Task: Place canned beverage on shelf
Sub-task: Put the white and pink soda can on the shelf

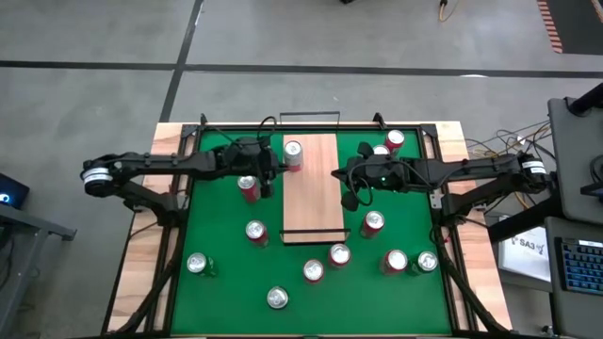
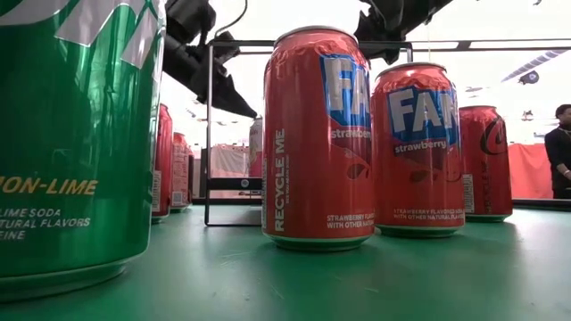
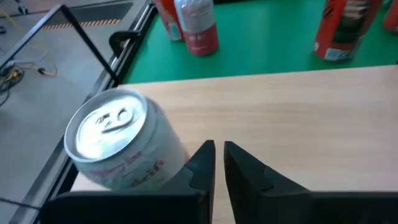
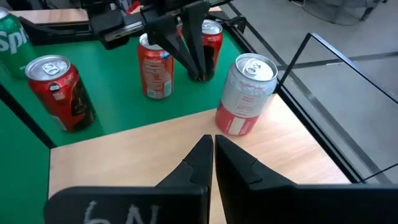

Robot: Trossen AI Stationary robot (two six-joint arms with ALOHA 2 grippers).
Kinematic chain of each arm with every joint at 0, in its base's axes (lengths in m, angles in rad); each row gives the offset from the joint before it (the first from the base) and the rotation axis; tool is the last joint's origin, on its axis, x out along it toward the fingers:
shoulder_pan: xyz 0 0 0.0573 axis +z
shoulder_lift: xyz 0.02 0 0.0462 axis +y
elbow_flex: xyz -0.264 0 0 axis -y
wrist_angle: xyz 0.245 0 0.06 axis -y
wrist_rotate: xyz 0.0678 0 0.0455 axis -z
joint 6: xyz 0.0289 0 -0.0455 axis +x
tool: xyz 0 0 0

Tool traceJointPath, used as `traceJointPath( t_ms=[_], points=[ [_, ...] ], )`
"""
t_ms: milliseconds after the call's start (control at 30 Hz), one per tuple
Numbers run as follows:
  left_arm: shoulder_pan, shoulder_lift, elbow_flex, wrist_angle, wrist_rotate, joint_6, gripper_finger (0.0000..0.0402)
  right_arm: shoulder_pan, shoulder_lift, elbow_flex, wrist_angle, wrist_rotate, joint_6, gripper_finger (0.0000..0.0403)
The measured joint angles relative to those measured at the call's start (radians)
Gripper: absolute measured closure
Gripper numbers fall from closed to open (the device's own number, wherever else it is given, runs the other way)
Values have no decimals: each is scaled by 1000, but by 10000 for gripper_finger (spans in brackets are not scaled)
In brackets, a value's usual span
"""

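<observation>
So the shelf [image 1: 310,188] sits in the middle of the green mat [image 1: 221,273], a long pale wood board with thin black rails at its short ends. One white and red can [image 1: 293,153] stands upright on it, at the far end, near the corner on the left arm's side. From the right wrist view you can see that same can [image 4: 247,94] close to the board's edge and the black rail, label facing the camera.

The left hand [image 1: 267,179] hangs just off the shelf's long edge, right beside that can but not holding it. In the left wrist view its two dark fingers [image 3: 202,168] are pressed almost together with only a thin slit between them, nothing in the gap, and the can [image 3: 121,146] is just next to them. A red can [image 1: 248,187] stands on the mat close by that hand.

The right hand [image 1: 348,191] is over on the other long edge of the shelf, about midway along. Its fingers [image 4: 198,160] are pressed together too and it has nothing in them.

The rest of the cans are scattered over the mat: a red one and a white and red one at the far right corner [image 1: 393,141], one beside the shelf on the right [image 1: 372,223], several past the near end [image 1: 339,254], and green ones near the left [image 1: 197,265] and right [image 1: 427,263] edges. The low view is mostly a big green lemon-lime can [image 2: 76,134] and two red strawberry cans [image 2: 317,138] up close, with a person [image 2: 559,147] in the room behind.
</observation>
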Motion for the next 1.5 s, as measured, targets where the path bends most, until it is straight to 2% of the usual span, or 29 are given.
traceJointPath(
  t_ms=[167,467,833,967,1133,1333,1500],
  points=[
    [26,26,-2,42,0,0,399,-1,0,0,0,0,1,394],
    [63,55,-2,77,-2,-4,401,-2,0,0,0,0,-19,394],
    [102,65,-2,103,-55,-41,401,-8,16,0,2,0,-23,394],
    [100,56,-2,101,-54,-66,401,-23,41,0,53,0,15,394],
    [83,1,-5,75,-52,-76,402,-63,101,11,98,0,37,394],
    [37,-128,-39,76,-50,-68,402,-107,236,145,102,-2,12,394],
    [-33,-262,-132,213,-45,-105,402,-134,364,292,57,-74,-29,394]
  ],
)
